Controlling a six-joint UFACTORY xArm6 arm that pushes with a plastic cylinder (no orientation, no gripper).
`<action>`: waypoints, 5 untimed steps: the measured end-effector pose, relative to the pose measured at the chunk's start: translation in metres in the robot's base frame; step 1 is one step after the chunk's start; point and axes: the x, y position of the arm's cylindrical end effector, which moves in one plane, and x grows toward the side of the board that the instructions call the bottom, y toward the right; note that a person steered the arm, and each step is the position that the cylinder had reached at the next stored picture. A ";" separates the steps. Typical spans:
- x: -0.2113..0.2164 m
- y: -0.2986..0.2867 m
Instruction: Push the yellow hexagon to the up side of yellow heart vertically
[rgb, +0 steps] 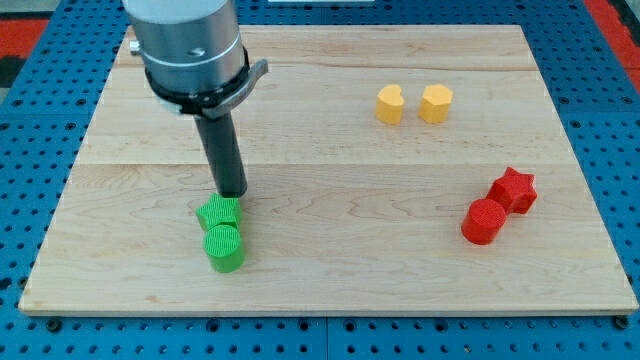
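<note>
The yellow hexagon (436, 103) sits on the wooden board at the view's upper right. The yellow heart (389, 104) lies just to its left, at the same height, with a small gap between them. My tip (232, 193) is far off at the view's left, touching the board just above the green star-like block (219, 213). The rod hangs from the grey arm body (190, 45) at the view's top left.
A green cylinder (224, 248) sits right below the green star-like block. A red star (514, 189) and a red cylinder (485, 221) touch each other at the view's right. The board's edges (320, 308) border a blue pegboard.
</note>
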 end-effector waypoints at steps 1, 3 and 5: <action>-0.018 0.061; -0.061 0.215; -0.101 0.247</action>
